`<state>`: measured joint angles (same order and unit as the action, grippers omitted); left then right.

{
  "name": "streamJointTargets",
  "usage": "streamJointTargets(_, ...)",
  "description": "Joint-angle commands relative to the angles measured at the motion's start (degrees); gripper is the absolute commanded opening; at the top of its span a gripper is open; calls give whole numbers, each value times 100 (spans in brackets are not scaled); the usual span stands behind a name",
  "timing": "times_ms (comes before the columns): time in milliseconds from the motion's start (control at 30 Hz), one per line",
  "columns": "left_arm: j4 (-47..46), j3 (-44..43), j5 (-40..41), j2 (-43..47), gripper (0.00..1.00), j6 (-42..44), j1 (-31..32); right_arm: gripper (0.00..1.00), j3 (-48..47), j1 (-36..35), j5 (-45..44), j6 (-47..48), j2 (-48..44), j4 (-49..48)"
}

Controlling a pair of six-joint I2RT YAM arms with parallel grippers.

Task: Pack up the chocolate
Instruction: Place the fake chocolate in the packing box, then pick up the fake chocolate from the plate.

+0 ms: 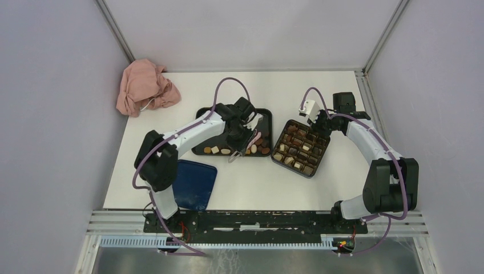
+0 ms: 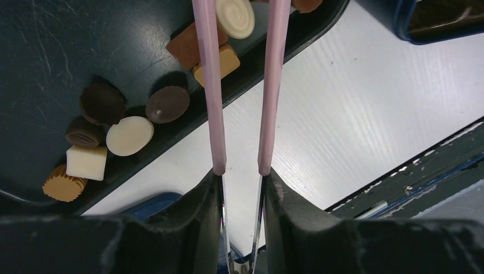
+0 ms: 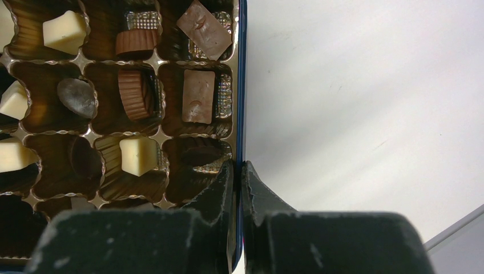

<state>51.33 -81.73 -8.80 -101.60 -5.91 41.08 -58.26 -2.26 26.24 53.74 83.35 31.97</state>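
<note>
Loose chocolate pieces (image 2: 130,136) in dark brown, tan and cream lie in a black tray (image 1: 206,149), which also shows in the left wrist view (image 2: 51,51). My left gripper (image 2: 241,171) is shut on the pink tongs (image 2: 211,85) over the middle of the tray's near edge. The tong arms stand apart and their tips are out of view. More chocolate (image 3: 138,155) sits in the cells of the dark blue box (image 1: 301,147). My right gripper (image 3: 238,168) is shut on the box's thin blue side wall (image 3: 241,85), at its far corner in the top view (image 1: 321,121).
A blue lid (image 1: 194,182) lies flat on the table near the left arm's base. A crumpled pink cloth (image 1: 145,87) lies at the far left. Grey walls close in the white table on three sides.
</note>
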Motion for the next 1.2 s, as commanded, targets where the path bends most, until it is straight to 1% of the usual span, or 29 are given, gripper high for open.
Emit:
streamJointTargets(0,221,-303,189,-427,37,471,-56,2,-150,-14,59,-13,-12,-96)
streamJointTargets(233,407,-838,498,-1026,38,521,-91,2,-158,-18,64,14,-7,-72)
streamJointTargets(367,469,-1144,437,-1227,40,530,-152,2,-154,-17,59,23,9,-61)
streamJointTargets(567,524,-1487,200,-1492,41,547,-222,2,-160,-11,58,32,6,-50)
streamJointTargets(800,622,-1699,-4,-1683,41,556,-233,2,-167,-11,62,39,15,-39)
streamJointTargets(1167,670,-1692,-151,-1755,41,556,-232,2,-168,-17,66,48,36,-32)
